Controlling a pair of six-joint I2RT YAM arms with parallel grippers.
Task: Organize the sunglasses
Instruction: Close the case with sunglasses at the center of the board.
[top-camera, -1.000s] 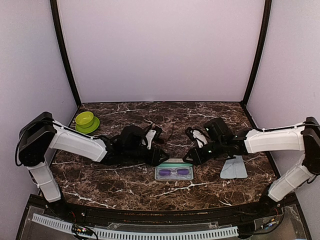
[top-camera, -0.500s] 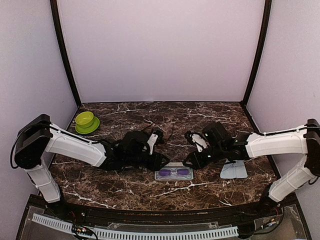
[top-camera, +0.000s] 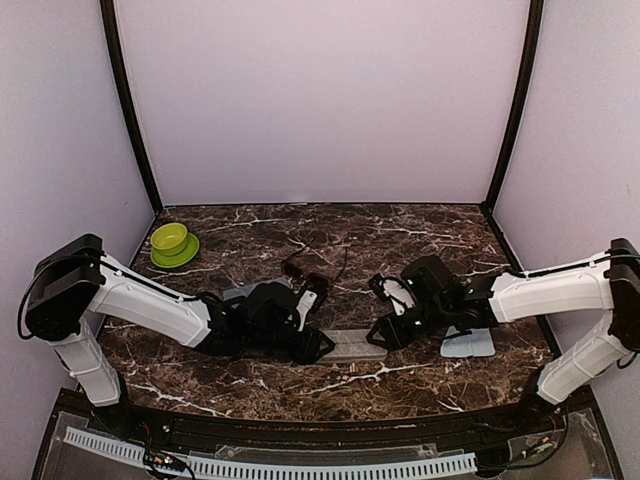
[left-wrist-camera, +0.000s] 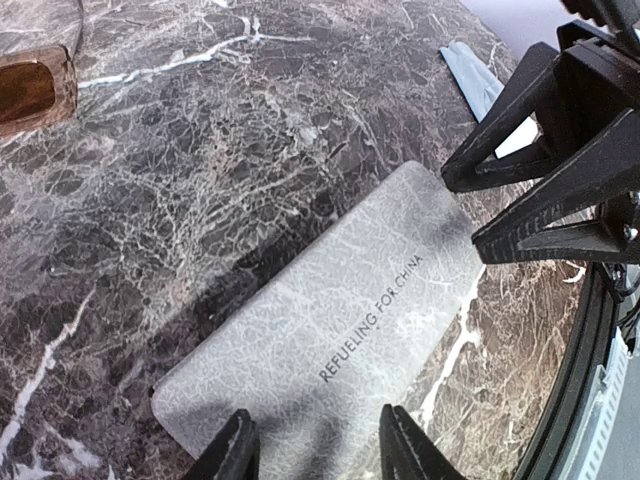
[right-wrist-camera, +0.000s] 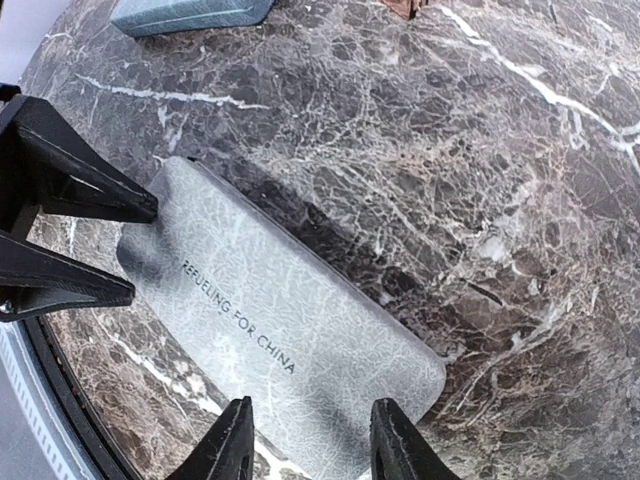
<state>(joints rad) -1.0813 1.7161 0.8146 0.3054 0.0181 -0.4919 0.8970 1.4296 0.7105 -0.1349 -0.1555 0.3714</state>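
My left gripper (left-wrist-camera: 315, 415) and right gripper (right-wrist-camera: 312, 405) hang parted, empty, over the grey case's (left-wrist-camera: 330, 320) ends. The brown sunglasses (left-wrist-camera: 30, 90) lie beyond, nearer my left.

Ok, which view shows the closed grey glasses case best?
Right wrist: the grey case lies almost whole in frame, its printed lettering legible. Left wrist shows it close and legible too, but its near end is cut off. Top external shows only a small pale strip between the left end effector and the right end effector.

place: robot lab booth | cue: plain walls (top-camera: 320, 100), marble tabletop (top-camera: 400, 225)
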